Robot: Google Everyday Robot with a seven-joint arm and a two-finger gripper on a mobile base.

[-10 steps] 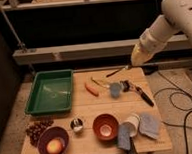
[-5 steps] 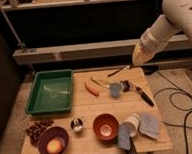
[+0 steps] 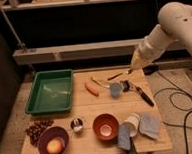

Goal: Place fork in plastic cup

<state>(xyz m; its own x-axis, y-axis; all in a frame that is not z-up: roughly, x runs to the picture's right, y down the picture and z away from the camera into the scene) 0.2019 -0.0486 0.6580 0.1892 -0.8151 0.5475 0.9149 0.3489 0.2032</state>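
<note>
My gripper hangs over the right back part of the wooden table, at the end of the white arm. It is shut on the fork, a thin mostly dark rod that sticks out to the left and slightly down from it. The fork is held in the air, a little above and behind the plastic cup. This small pale blue cup stands on the table just right of the orange carrot. The fork's tip is not inside the cup.
A black-handled tool lies right of the cup. A green tray is at the left. Along the front are grapes, a purple bowl, a metal cup, an orange bowl, a white cup and a blue cloth.
</note>
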